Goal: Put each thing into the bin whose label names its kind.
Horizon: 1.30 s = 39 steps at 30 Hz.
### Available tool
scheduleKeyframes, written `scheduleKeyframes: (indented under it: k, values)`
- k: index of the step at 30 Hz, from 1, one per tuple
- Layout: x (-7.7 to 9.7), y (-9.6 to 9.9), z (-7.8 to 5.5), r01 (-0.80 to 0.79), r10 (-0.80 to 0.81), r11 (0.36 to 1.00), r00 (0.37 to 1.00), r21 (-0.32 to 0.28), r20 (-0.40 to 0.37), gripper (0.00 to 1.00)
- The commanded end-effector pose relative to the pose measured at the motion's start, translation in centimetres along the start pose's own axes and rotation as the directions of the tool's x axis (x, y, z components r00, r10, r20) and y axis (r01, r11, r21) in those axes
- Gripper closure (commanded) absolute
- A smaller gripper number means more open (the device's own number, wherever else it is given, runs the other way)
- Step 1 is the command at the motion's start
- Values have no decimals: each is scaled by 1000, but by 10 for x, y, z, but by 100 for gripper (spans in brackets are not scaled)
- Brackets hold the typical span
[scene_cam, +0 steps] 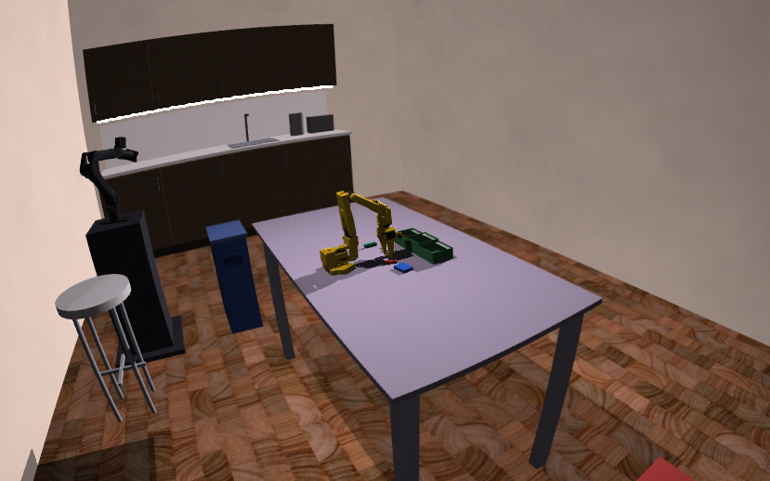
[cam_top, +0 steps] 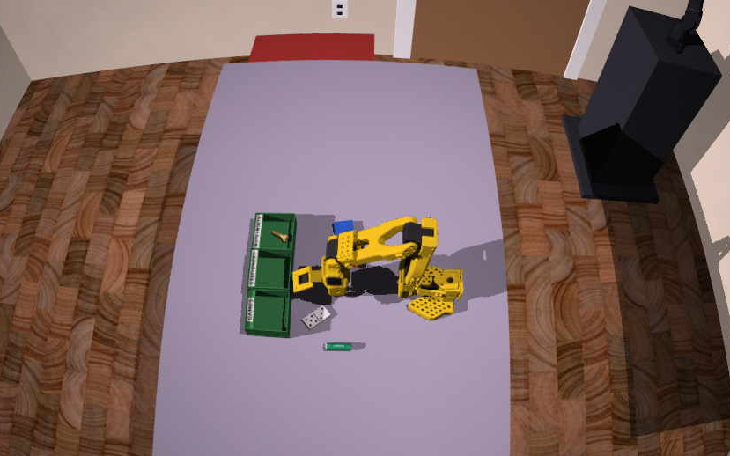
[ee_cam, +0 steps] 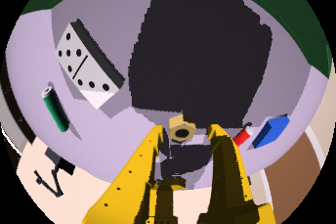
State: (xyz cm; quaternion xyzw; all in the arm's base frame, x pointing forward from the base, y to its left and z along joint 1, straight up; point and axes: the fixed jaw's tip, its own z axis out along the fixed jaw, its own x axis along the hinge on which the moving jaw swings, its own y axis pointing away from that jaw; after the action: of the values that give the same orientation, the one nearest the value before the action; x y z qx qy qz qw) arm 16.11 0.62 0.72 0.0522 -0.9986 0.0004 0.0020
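My gripper [scene_cam: 390,254] [ee_cam: 188,128] is low over the table with its fingers a little apart. A brass hex nut [ee_cam: 175,124] lies between and just ahead of the fingertips, with gaps at its sides. A domino [cam_top: 315,317] [ee_cam: 88,57] lies near the games bin [cam_top: 268,312]. A green cylinder [cam_top: 337,346] [scene_cam: 370,244] [ee_cam: 55,109] lies beyond it. A red cylinder [scene_cam: 390,261] [ee_cam: 242,136] and a blue block [cam_top: 342,226] [scene_cam: 403,267] [ee_cam: 272,132] lie on the gripper's other side. A brass bolt [cam_top: 279,235] is in the end bin, whose label is hard to read. The stationery bin [cam_top: 269,271] looks empty.
The three green bins stand joined in a row in front of the arm, close to the wrist's camera bracket [cam_top: 302,279]. The arm hides part of the table [cam_top: 356,141] around the gripper in the top view.
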Motion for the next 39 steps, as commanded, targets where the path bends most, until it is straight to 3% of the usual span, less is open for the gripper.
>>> scheduleKeyframes:
  k: [1,16,39]
  values:
    - [-2,2,-1,4,-4,1000,1000,1,15,82]
    - [-2,2,-1,4,-4,1000,1000,1,15,95]
    - [-2,2,-1,4,-4,1000,1000,1,15,100]
